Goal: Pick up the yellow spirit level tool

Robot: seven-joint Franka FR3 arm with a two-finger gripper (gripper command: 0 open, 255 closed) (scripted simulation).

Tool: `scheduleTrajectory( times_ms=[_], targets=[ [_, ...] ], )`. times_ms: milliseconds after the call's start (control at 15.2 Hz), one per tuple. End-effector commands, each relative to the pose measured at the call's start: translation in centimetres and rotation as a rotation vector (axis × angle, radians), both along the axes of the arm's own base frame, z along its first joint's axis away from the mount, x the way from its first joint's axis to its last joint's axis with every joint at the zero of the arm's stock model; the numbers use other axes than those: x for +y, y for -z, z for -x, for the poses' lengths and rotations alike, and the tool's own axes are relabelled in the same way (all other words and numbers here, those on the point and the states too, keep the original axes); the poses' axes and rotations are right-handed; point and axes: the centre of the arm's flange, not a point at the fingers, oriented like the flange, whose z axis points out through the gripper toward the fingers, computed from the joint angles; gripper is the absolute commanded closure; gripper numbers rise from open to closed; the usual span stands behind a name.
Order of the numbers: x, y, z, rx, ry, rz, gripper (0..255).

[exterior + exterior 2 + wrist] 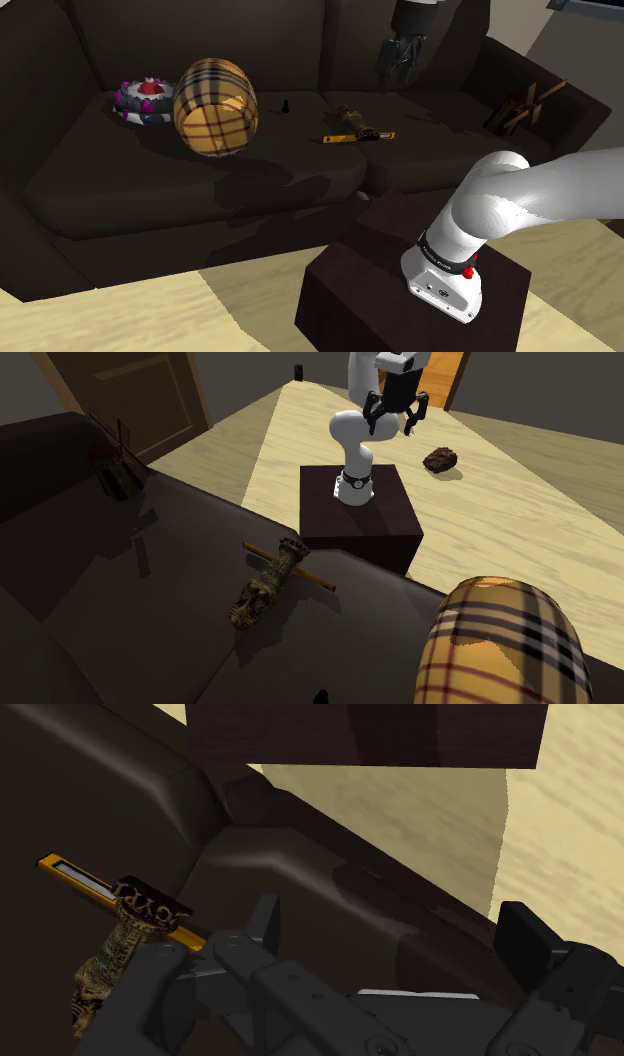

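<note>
The spirit level (pixel 352 137) is a thin yellow bar lying flat on the dark sofa seat (pixel 200 190). A brownish ornate column-shaped piece (pixel 361 122) lies across it. The second exterior view gives the level (pixel 312 580) under that piece (pixel 266 585). From the wrist, one yellow end of the level (pixel 72 875) pokes out beyond the piece (pixel 113 952), off to the side of the fingers. My gripper (pixel 398 62) hangs well above the seat, higher than the level and somewhat to the shoulder view's right of it. It is open (pixel 397 420) and holds nothing (pixel 395 932).
A plaid barrel-shaped cushion (pixel 215 107) and a ring-shaped toy (pixel 143 101) sit on the seat at the shoulder view's left, with a small black item (pixel 285 105) between cushion and level. A brown crossed object (pixel 520 105) rests on the seat beside the sofa arm. A brown lump (pixel 441 459) lies on the floor beyond my stand (pixel 355 512).
</note>
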Motion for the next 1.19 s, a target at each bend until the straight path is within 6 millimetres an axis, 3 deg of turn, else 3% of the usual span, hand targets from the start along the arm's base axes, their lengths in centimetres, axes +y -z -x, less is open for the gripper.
scheduleTrajectory(
  times_ms=[0,528,1122],
  targets=[
    [0.0,0.0,0.0,0.0,0.0,0.0,0],
    [-8.5,6.5,-2.8,0.017,-0.236,-0.043,0],
    [-16.6,14.3,-8.1,0.037,-0.501,-0.09,0]
  ],
)
